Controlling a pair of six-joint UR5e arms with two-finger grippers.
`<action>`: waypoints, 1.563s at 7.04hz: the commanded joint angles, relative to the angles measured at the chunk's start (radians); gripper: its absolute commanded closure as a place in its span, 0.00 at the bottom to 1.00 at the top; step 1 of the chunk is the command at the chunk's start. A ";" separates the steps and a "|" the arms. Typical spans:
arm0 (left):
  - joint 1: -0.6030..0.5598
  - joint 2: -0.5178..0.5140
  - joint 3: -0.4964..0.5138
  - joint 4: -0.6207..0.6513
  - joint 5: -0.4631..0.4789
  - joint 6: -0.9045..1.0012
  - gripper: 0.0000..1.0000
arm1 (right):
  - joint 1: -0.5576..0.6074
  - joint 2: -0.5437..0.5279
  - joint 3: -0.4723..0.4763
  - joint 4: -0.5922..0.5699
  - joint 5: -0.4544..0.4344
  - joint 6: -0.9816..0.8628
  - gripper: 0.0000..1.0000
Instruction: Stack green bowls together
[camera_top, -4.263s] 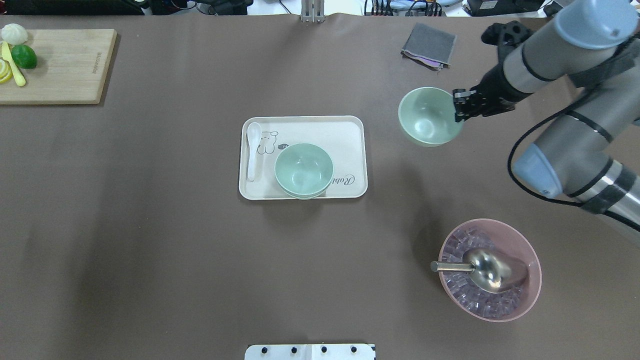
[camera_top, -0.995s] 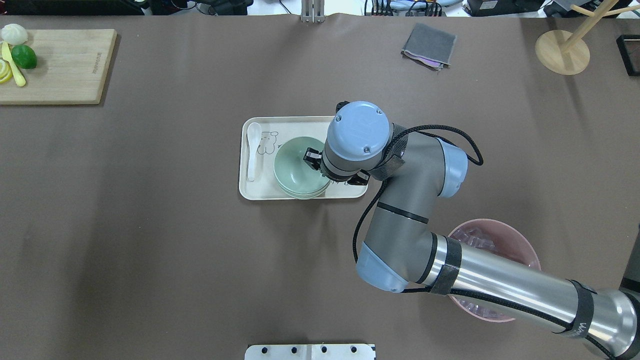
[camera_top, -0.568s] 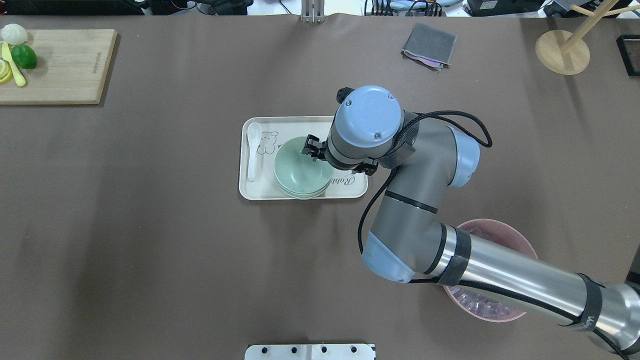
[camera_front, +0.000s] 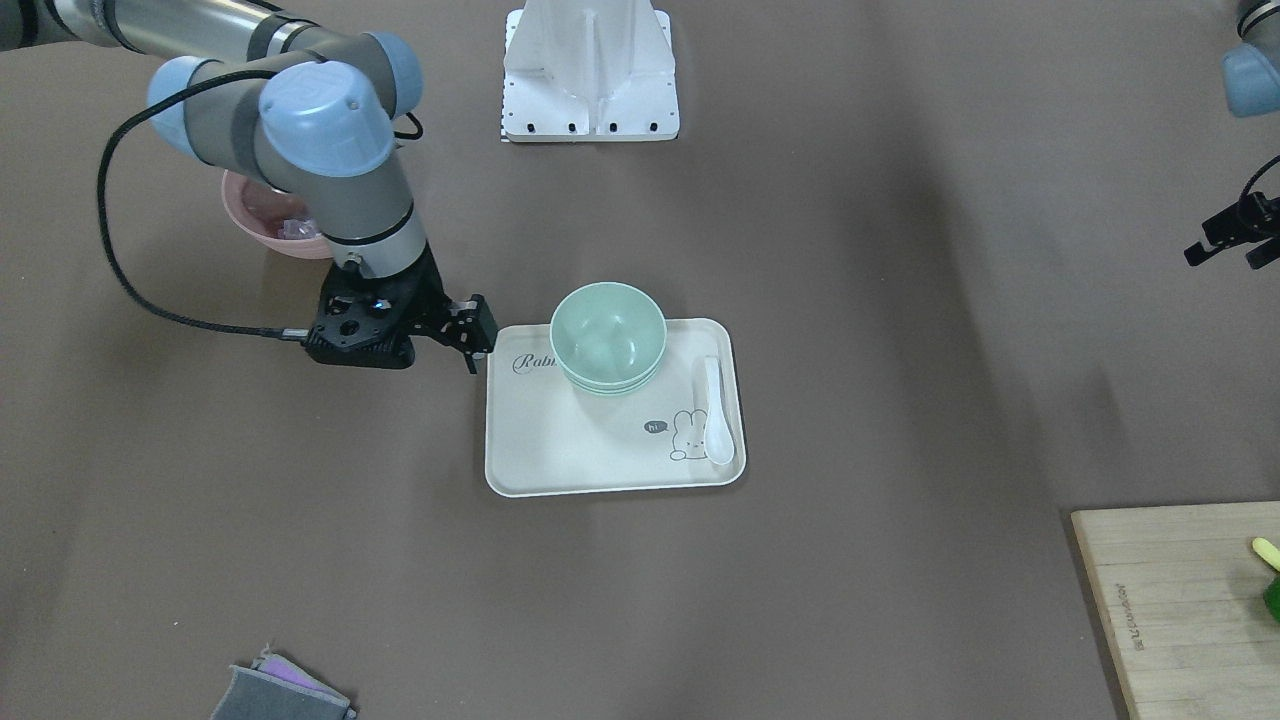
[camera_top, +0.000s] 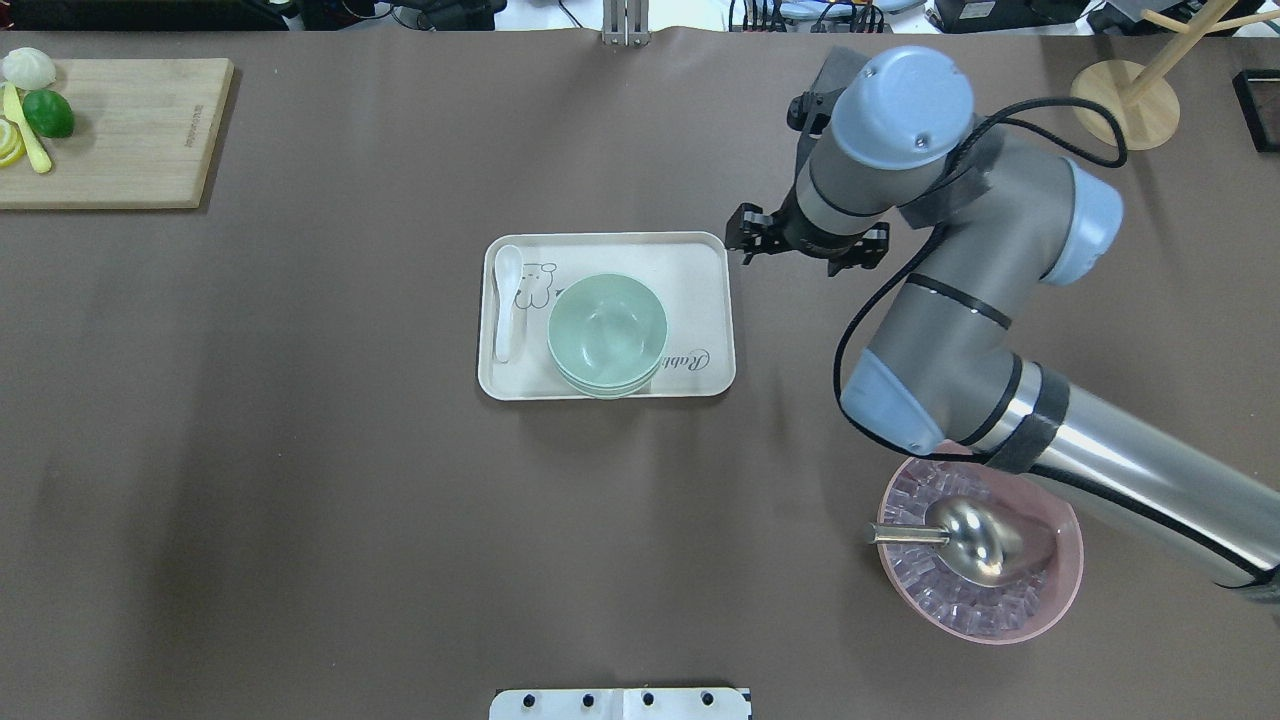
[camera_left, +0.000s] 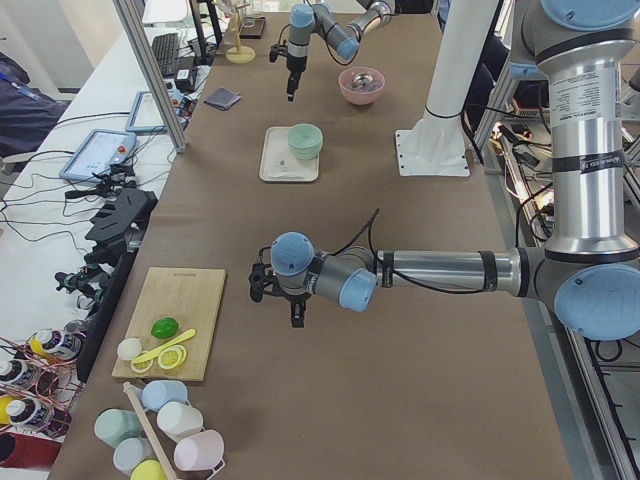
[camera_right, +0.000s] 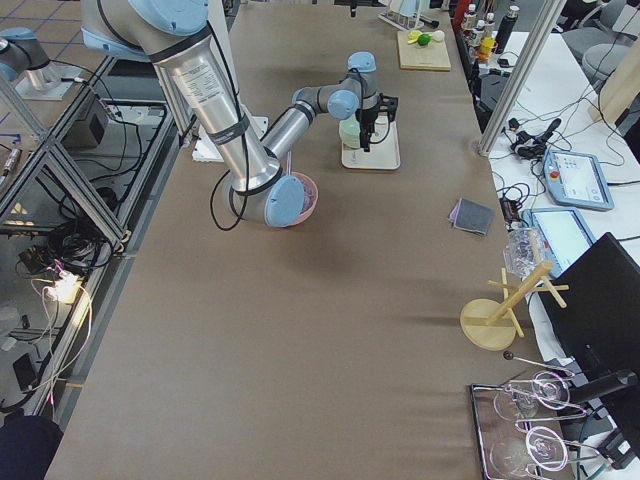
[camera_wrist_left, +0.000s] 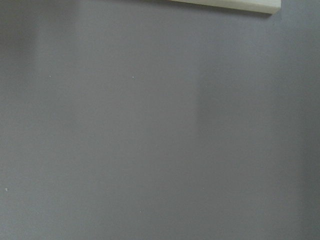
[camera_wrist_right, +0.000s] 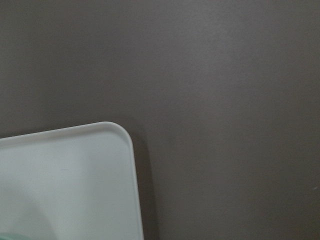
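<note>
Table (camera_top: 300, 500), tray (camera_top: 690, 270), stacked green bowls (camera_top: 607, 335)

Matt, smooth plastic on green bowls (camera_top: 607, 330); tray (camera_top: 690, 275) matt cream, spoon (camera_top: 507, 305) glossy white. Pink bowl (camera_top: 1066, 580) smooth plastic, scoop (camera_top: 985, 540) polished metal. Board (camera_top: 130, 140) bare wood, table cover (camera_top: 300, 500) matt brown.

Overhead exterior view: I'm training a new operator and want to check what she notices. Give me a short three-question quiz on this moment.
1. The green bowls are: A) nested on the tray; B) side by side on the tray; C) off the tray.
2. True or false: the right gripper holds a green bowl.
3. Fill in: beside the stack lies a white ____.
Key: 1 A; 2 false; 3 spoon.
</note>
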 joint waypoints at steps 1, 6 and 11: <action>-0.035 0.001 -0.047 0.270 0.014 0.288 0.02 | 0.125 -0.141 0.090 -0.034 0.077 -0.236 0.00; -0.218 -0.008 -0.131 0.610 0.124 0.570 0.02 | 0.505 -0.542 0.135 -0.022 0.235 -0.862 0.00; -0.222 0.005 -0.124 0.602 0.121 0.579 0.02 | 0.703 -0.819 0.121 -0.022 0.249 -0.995 0.00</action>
